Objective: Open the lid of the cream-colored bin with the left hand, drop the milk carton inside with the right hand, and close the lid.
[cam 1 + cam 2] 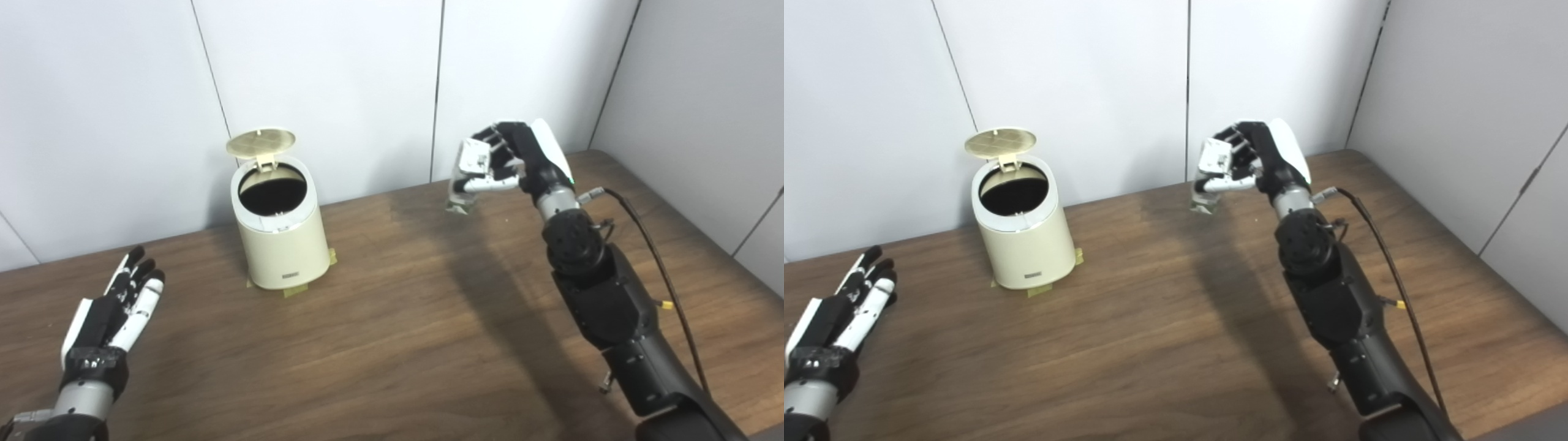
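The cream-colored bin [283, 245] stands upright on the wooden table [392, 318], left of centre, taped down at its base. Its round lid [260, 142] is swung up and back, and the dark inside shows. My right hand [511, 159] is raised above the table, well to the right of the bin, shut on the small milk carton [464, 177], which hangs tilted below its fingers. Low at the left edge, my left hand [116, 309] rests open with fingers stretched out, holding nothing and away from the bin.
White wall panels [343, 79] rise close behind the bin. A grey wall [704, 110] bounds the table on the right. A black cable [649, 245] runs along my right forearm. The table's right edge [735, 257] lies near that arm.
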